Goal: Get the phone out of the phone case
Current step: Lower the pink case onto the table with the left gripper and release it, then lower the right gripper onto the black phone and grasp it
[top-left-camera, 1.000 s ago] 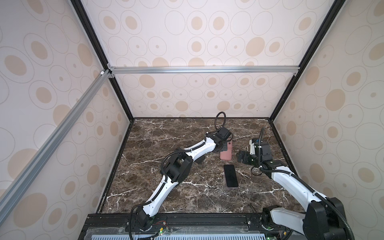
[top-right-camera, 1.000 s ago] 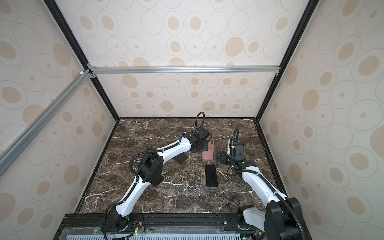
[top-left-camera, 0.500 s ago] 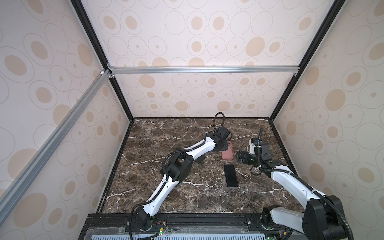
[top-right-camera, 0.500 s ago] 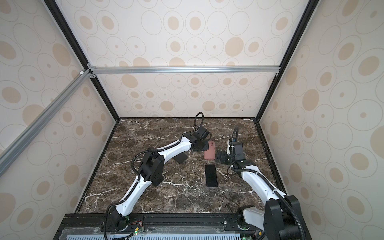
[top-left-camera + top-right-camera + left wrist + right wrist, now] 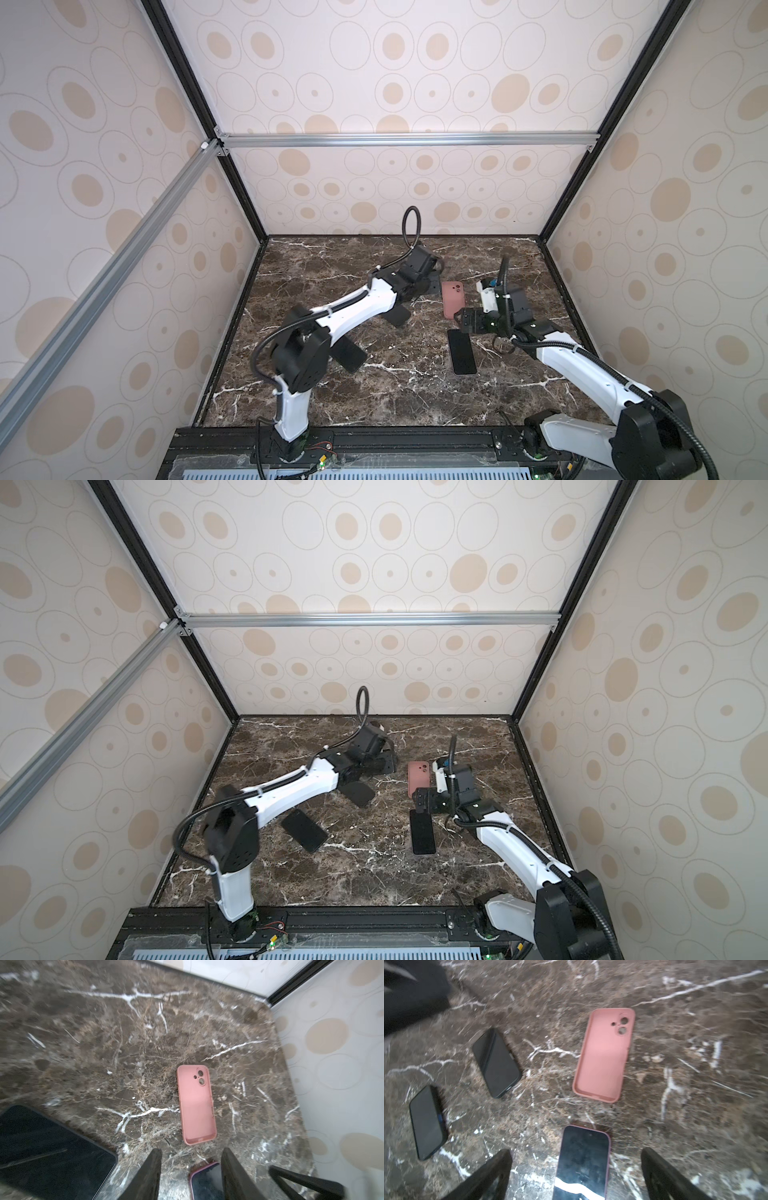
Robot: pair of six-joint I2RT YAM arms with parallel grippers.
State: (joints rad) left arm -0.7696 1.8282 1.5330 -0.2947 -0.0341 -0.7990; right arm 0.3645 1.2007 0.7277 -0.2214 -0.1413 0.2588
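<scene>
1. Well to the left of the pink phone case point(image 5: 452, 300), two spare phones lie flat on the brown, white-veined marble tabletop point(image 5: 374, 395). The outer handset point(image 5: 304, 830) lies farther from the case and the inner handset point(image 5: 357, 793) closer. Both are dark, glossy slabs.
2. Just left of the case, the left end effector point(image 5: 432, 284) has let go. A second ago it held the case lifted; now its jaws are spread, empty and drawn aside.
3. The case now rests flat and empty, with its hollow side up. It is matte pink and soft-looking, with rounded corners, a raised lip and camera cut-outs.
4. Just on the robot's side of the case, not touching it, the phone point(image 5: 461, 352) lies screen up. It is black glass with a thin pinkish rim. The removal looks complete.
5. Right of the case, the right end effector point(image 5: 467, 322) hovers over the phone's far end, spread wide and holding nothing.
</scene>
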